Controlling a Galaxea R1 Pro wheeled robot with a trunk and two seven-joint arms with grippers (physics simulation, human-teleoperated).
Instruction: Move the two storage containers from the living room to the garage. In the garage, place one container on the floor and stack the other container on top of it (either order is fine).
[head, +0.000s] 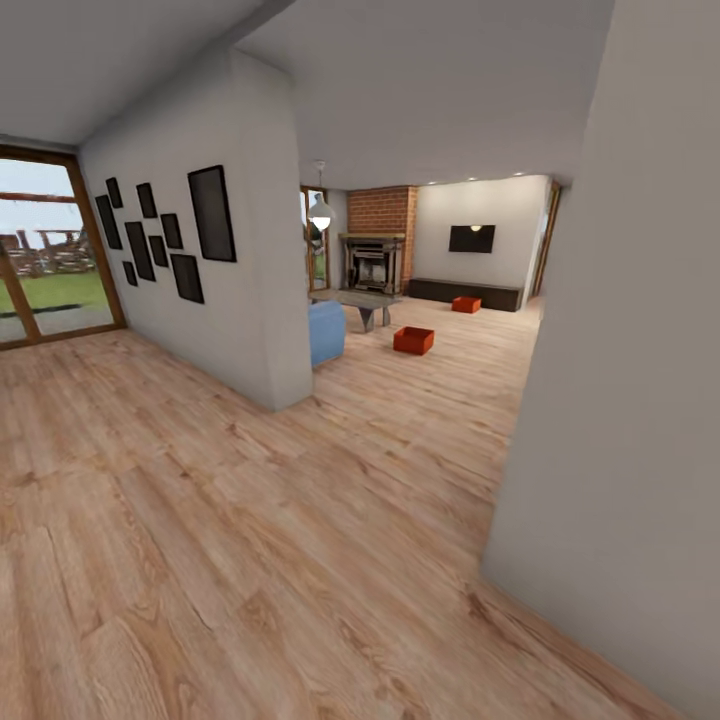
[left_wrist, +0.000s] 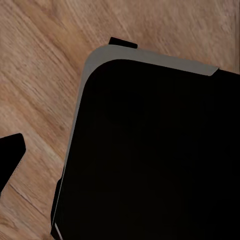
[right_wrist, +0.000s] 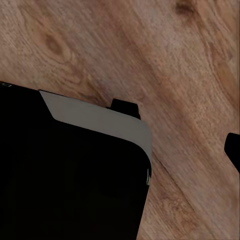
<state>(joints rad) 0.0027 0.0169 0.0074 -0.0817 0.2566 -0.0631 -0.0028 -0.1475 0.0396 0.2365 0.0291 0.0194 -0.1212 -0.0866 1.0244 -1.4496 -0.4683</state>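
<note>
Head view looks down a hallway of light wood planks (head: 250, 520) into the living room, where a brick fireplace (head: 380, 235) and a wall TV (head: 471, 238) stand at the far end. Both bins sit on the floor there, well apart from each other: the near bin (head: 413, 340) lies just right of a low table (head: 358, 300) and a blue seat (head: 326, 332), and the far bin (head: 466, 304) rests just in front of a long dark bench (head: 465, 292) under the TV. A white wall (head: 240, 290) hung with black frames closes the left side of the passage, and a pale wall (head: 620, 400) crowds in near on the right.

Both wrist views look down on planks past the robot's dark base (left_wrist: 150, 150). A dark sliver at the edge of each could be a fingertip, but I cannot tell whether either gripper is spread or closed, and nothing seems to be held.

The step in hand is the approach, so the task looks barely begun. To do it well, I would drive down the middle of the opening, keeping off the right wall's corner, and head for the near bin first. Stopping short and squared to its long side, away from the table, should leave both arms room to come down on it.
</note>
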